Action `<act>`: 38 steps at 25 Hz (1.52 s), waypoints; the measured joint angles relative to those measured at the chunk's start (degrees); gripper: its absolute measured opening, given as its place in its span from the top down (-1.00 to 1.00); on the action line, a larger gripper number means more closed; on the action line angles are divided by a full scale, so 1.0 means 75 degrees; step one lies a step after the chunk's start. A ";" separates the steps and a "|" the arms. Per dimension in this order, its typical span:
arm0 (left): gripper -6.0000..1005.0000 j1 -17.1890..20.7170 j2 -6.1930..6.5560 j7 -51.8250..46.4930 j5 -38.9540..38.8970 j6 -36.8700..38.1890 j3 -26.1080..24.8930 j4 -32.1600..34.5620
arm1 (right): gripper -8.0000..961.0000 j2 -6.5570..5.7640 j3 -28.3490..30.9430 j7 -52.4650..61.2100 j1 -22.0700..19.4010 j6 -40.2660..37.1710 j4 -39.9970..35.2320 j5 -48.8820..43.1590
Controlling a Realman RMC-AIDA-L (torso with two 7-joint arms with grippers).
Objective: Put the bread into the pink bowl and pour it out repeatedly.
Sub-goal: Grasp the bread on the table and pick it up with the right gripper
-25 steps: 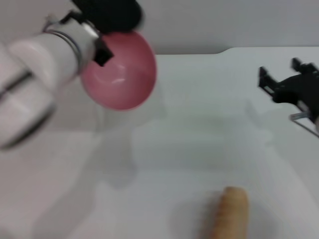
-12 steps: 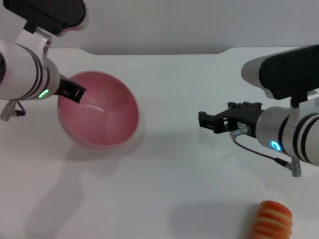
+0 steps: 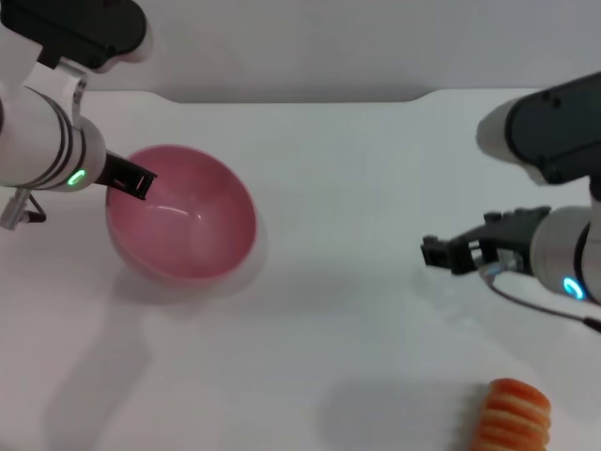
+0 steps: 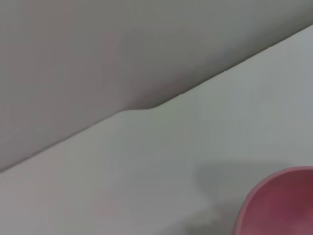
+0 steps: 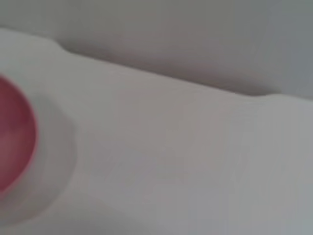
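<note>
On the left, left tool [image 3: 141, 180] grips the empty pink bowl [image 3: 183, 212] rim; right tool [image 3: 449, 254], apparently open and empty, next must fetch near-right bread [image 3: 510, 417].

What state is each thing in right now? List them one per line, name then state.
pink bowl: empty, tilted with its opening toward the camera, above the table, held at its rim.
bread: lying on the table at the near edge, outside the bowl, striped side up, untouched.
left gripper: shut on the bowl's rim.
right gripper: above the table, apart from the bread, holding nothing.
table: white, bearing bread.
</note>
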 joint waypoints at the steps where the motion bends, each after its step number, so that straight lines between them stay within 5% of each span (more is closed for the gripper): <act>1: 0.90 -0.0007 0.0000 0.0015 -0.0039 0.0040 -0.0056 -0.0051 | -0.57 0.0000 -0.0087 0.0065 0.0014 0.0174 -0.0077 -0.0008; 16: 0.90 -0.0594 0.0001 0.0774 -0.0621 0.0630 -0.0935 -0.1493 | -0.57 -0.0019 -0.0895 0.0375 0.0171 0.2818 -0.0772 -0.0437; 38: 0.90 -0.1211 0.0007 0.1470 -0.1210 0.0688 -0.1305 -0.2263 | -0.57 -0.0013 -0.1578 0.1497 0.0308 0.2933 -0.0481 -0.0499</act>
